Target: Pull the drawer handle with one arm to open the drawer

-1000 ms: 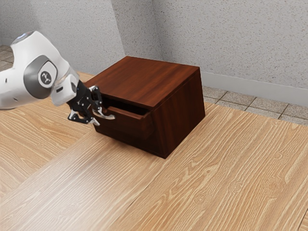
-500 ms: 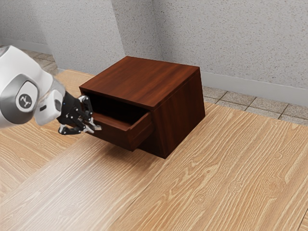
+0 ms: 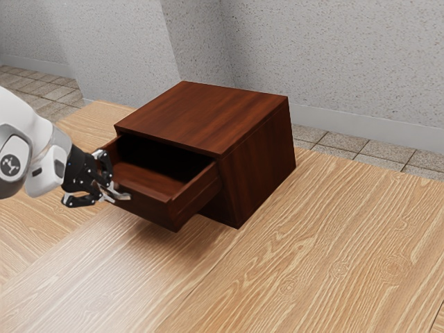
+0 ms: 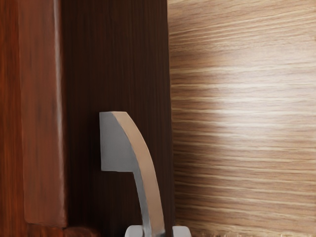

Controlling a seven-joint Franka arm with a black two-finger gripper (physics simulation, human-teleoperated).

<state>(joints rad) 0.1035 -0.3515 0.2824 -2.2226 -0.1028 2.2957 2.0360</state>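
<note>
Black two-finger claw (image 3: 107, 192): clenched on curved silver metal handle (image 4: 122, 144). Dark red-brown wooden drawer (image 3: 166, 194): just beyond claw, drawn partway out of matching box cabinet (image 3: 208, 114). Light wooden table (image 3: 312, 263): beneath.

Drawer (image 3: 182, 198) standing open from cabinet (image 3: 208, 114), jaws clasping handle (image 3: 116, 195)

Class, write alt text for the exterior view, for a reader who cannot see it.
A dark wooden cabinet on a pale wooden table has its drawer pulled partly out. A white robot arm reaches in from the exterior view's left, its black tool at the drawer's metal handle.
</note>
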